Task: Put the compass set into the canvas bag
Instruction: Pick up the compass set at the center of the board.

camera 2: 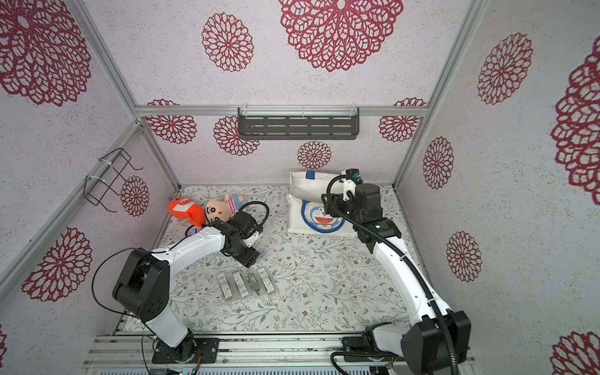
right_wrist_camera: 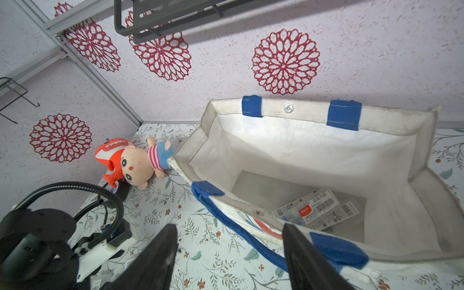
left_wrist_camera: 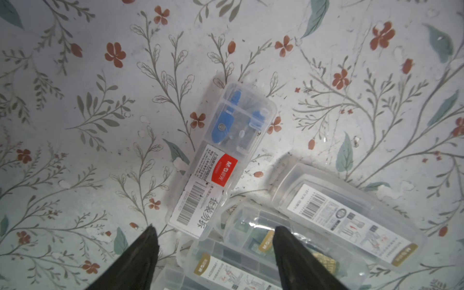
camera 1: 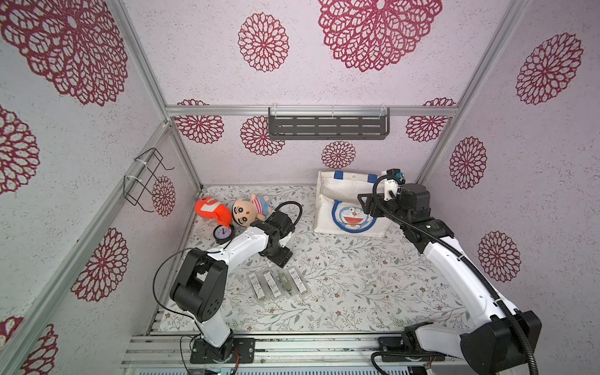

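Floral tabletop (camera 1: 357,276) (lightly smudged) between pale walls (camera 1: 194,48) with crimson rosettes (camera 1: 263,42).

One canvas bag (right_wrist_camera: 296,140) holding two compass sets (right_wrist_camera: 306,210); five more lie outside it on the worktop (camera 1: 350,276); two plush toys (camera 1: 246,211); one clock (camera 1: 223,234).

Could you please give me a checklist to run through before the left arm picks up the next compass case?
1. Left gripper open: ok, jaws apart, empty.
2. Blue compass case lined up: ok, its barcode end sits just ahead of the jaws.
3. Case clear of others: cannot tell, a neighbouring case lies tight beside it.
4. Canvas bag open: ok.
5. Right gripper holding bag: not ok, jaws open above the bag.
6. Room inside: ok, packed cases lie flat.
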Controlling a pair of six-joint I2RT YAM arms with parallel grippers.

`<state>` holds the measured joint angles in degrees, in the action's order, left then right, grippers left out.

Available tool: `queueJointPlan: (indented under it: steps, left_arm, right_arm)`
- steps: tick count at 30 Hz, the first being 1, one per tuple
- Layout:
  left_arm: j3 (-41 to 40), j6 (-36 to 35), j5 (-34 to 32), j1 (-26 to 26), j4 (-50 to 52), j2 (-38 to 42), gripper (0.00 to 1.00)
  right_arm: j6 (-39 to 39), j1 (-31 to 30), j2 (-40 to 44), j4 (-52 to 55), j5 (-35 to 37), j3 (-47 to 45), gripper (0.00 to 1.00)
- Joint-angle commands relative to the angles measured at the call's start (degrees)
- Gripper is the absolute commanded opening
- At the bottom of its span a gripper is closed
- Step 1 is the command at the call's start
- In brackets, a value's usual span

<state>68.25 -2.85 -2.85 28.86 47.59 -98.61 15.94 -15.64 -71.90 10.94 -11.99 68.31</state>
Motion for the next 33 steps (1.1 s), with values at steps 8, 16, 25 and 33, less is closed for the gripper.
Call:
queueJointPlan:
  steps: [8,16,25,33]
  left_arm:
    - [-0.6,-7.3,-0.9,-1.0,-4.0,-5.0,0.77]
    - [-2.7,-7.4,-1.5,-2.7,-7.8,-6.7,0.75]
    - [-0.9,-4.8,-2.2,-6.0,-8.1,-8.3,0.71]
    - [-0.9,-5.4,0.8,-4.9,-7.2,-8.6,0.74]
  right_arm:
    - [-0.1,0.0,1.3,-2.3,-1.1,0.4,0.70]
    - [0.1,0.0,-0.2,-1.7,-1.8,1.1,0.70]
    - [0.4,0.1,-0.8,-2.1,-1.9,1.0,0.70]
    - [0.1,0.0,-0.8,-1.8,-1.7,1.1,0.71]
